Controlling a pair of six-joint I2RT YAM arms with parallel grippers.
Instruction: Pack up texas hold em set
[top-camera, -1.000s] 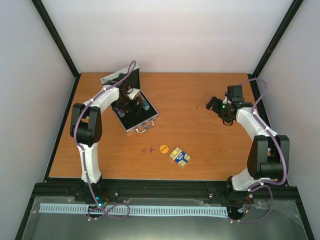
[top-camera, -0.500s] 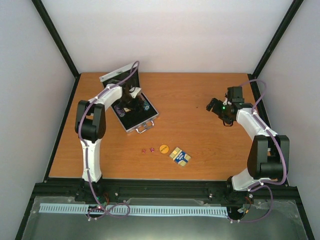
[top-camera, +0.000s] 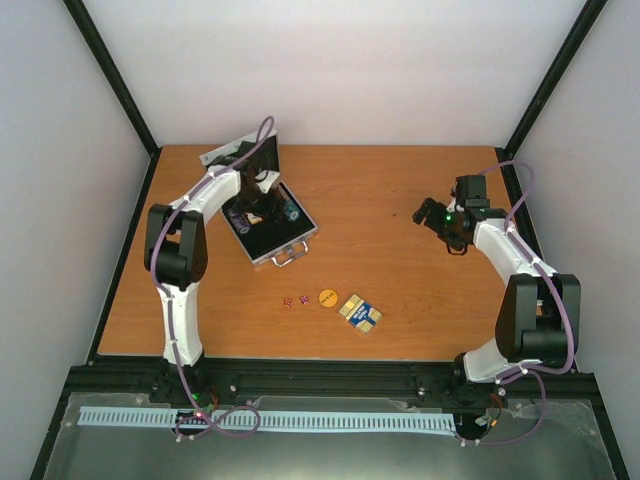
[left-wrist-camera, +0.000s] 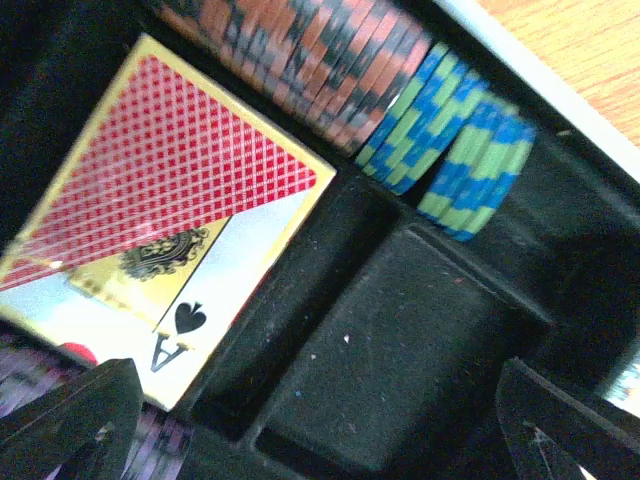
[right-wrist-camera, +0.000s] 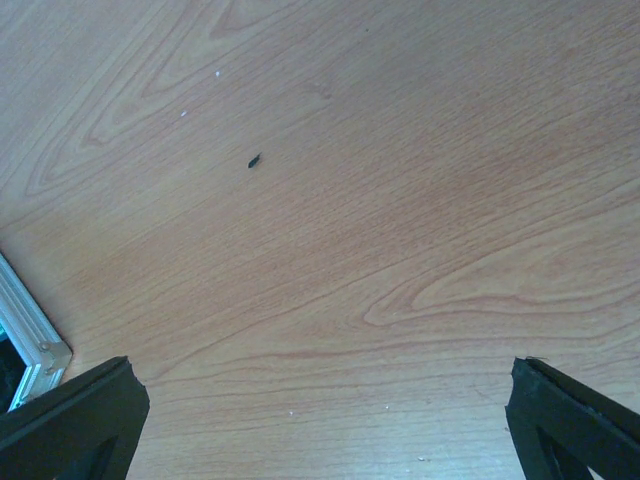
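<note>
Chips (left-wrist-camera: 400, 110) and one deck (left-wrist-camera: 170, 190) sit in case (top-camera: 287, 240); dice (top-camera: 295, 300), button (top-camera: 327, 297), second deck (top-camera: 361, 313) lie outside. Left gripper (left-wrist-camera: 320, 430), right gripper (right-wrist-camera: 320, 420): jaws apart, empty.

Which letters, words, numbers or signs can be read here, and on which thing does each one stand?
"A" with a black spade sign: on the card deck lying in the case.
Orange round button: any print is too small to read.
Loose card deck: too blurred to read.
</note>
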